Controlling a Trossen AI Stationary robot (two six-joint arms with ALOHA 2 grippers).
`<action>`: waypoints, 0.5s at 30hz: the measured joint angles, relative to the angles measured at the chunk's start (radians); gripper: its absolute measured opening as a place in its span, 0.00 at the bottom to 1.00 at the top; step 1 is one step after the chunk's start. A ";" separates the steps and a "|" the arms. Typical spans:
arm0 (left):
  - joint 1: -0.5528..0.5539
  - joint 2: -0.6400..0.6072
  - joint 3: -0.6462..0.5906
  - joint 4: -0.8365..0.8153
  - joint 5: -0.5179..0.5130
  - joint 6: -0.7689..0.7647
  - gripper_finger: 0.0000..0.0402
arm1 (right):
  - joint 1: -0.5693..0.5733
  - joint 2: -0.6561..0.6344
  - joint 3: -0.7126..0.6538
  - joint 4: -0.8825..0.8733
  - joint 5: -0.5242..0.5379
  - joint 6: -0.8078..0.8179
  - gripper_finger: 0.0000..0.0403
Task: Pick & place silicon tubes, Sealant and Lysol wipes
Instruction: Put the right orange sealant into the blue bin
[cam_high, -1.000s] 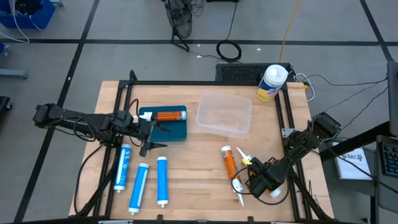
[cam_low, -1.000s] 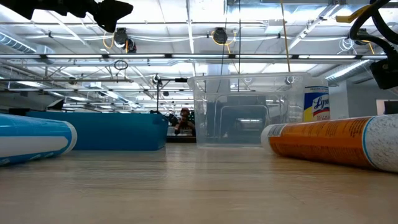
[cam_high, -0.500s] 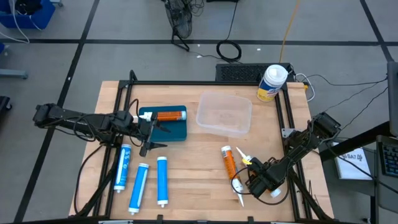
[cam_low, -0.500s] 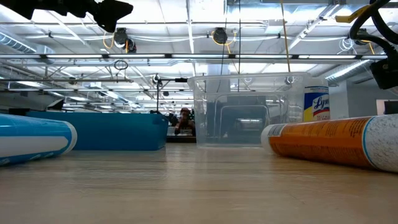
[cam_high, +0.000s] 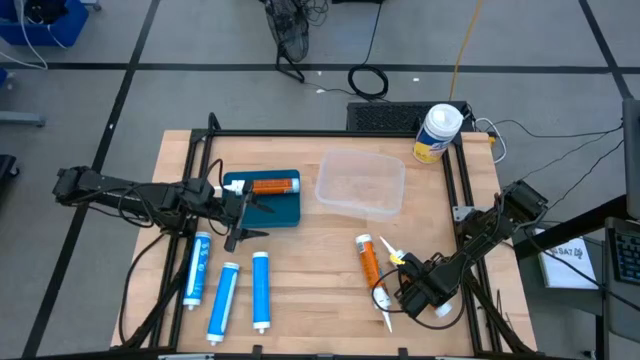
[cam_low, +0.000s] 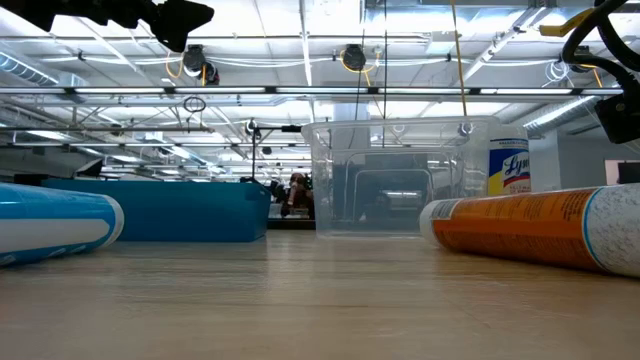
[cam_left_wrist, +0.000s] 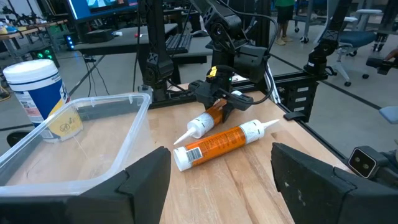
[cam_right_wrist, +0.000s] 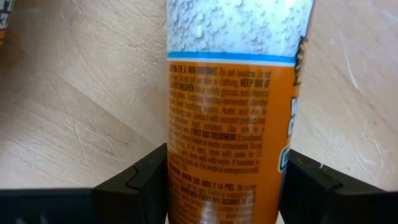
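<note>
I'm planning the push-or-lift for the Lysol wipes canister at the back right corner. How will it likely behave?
The Lysol wipes stand upright, taller than their base is wide, so a high push would probably tip them. Once down, the round body would likely roll. The smooth yellow label may slip in a pincer; a low, firm grip seems safer.

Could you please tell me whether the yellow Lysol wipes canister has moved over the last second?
No. The yellow Lysol wipes canister remains at the wooden table's far right corner.
</note>
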 joint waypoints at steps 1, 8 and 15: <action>0.000 0.000 0.000 0.000 0.000 0.000 0.68 | 0.000 0.000 0.000 0.000 0.000 0.000 0.54; 0.000 0.000 0.000 0.000 0.000 0.000 0.67 | 0.000 0.000 0.000 0.000 0.000 0.000 0.53; 0.000 0.000 0.000 0.000 0.000 0.000 0.67 | 0.000 0.000 0.000 0.000 0.003 -0.006 0.54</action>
